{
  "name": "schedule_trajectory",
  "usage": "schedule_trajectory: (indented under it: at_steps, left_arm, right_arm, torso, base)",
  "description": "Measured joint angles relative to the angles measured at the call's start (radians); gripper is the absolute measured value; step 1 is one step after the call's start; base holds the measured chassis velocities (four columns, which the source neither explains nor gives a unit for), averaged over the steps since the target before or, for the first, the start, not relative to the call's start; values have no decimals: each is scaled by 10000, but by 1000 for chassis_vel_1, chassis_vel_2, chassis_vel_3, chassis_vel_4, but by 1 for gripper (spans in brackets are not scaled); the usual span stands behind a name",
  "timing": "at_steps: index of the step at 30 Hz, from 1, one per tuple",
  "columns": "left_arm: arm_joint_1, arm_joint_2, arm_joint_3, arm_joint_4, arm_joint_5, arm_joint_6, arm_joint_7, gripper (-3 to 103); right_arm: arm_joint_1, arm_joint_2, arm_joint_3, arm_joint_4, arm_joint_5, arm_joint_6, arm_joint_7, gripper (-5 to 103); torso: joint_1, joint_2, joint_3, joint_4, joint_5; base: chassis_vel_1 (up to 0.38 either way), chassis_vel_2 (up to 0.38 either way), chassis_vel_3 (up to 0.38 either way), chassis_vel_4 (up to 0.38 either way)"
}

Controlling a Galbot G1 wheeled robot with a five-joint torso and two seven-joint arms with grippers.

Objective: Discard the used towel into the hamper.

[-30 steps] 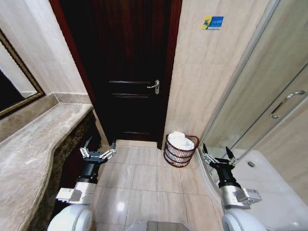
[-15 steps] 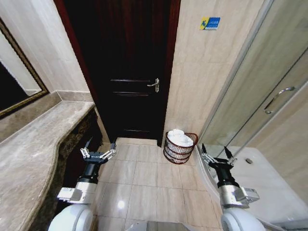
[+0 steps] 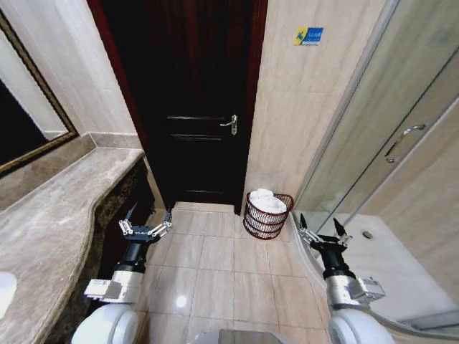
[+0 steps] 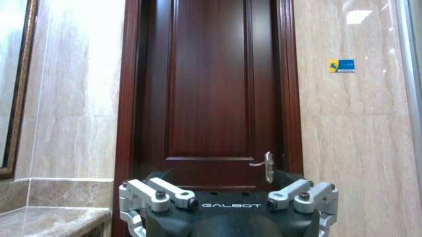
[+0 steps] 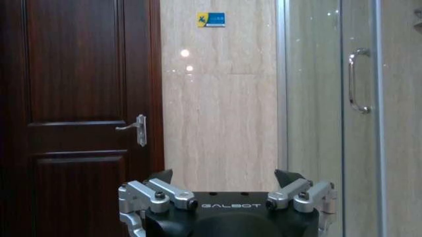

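The hamper [image 3: 264, 222], a small round dark reddish-brown open-weave basket, stands on the floor tiles against the wall right of the door. A white towel [image 3: 267, 201] lies heaped inside it, rising above the rim. My left gripper [image 3: 149, 215] hangs open and holds nothing, low beside the counter, well left of the hamper. On the other side, near the shower edge, my right gripper [image 3: 320, 223] is also open and holds nothing, a short way right of the hamper and nearer to me.
A marble counter [image 3: 50, 215] with a framed mirror [image 3: 21, 122] runs along the left. A dark wooden door [image 3: 193, 107] stands shut ahead. Glass shower doors [image 3: 387, 143] and a white shower base [image 3: 387, 265] fill the right. Beige floor tiles [image 3: 215, 265] lie between the arms.
The whole picture has shifted, so the camera has moved: the hamper now looks smaller and farther off, and more of the counter shows. Both arms keep their pose.
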Motion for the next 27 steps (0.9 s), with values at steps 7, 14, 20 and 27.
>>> schedule_trajectory:
  at_steps: [7, 14, 20, 27]
  left_arm:
    - [27, 1, -1, -26, 4, 1, 16, 100]
    - [74, -11, -18, -80, 7, -16, 28, 100]
    - [101, -24, -7, -84, 27, -31, 43, 100]
    - [77, -12, 5, -110, 39, -12, 46, 100]
  right_arm:
    - [-51, 1, 36, 21, 19, 35, 0, 100]
    - [-79, 5, 41, 75, 23, 50, -2, 100]
    - [-145, 21, 70, 99, 37, 104, -9, 100]
    - [-156, 12, 128, 99, 92, 148, -26, 100]
  torso:
    - [0, 0, 0, -1, 0]
    - [0, 0, 0, 0, 1]
    - [0, 0, 0, -1, 1]
    - [0, 0, 0, 0, -1]
  base:
    - [55, -61, -66, 71]
    - [73, -62, -63, 62]
    - [60, -69, -71, 51]
    - [61, -53, -43, 70]
